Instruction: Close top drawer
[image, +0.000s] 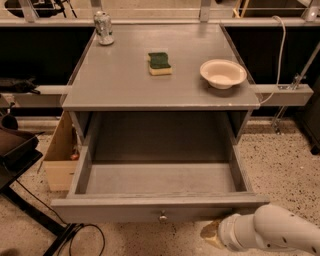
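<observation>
Camera view: top drawer (160, 181) stands open beneath the grey worktop (115, 75), its knob (163, 217) on the front panel. Low at right, just beside the drawer front, the hand (211, 234) hangs; whether it is open or closed, I cannot tell.

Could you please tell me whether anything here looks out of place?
Only the top drawer stands out: it is pulled far out and looks empty. Nothing is spilled on the tabletop. The hand sits below the drawer front's right end.
</observation>
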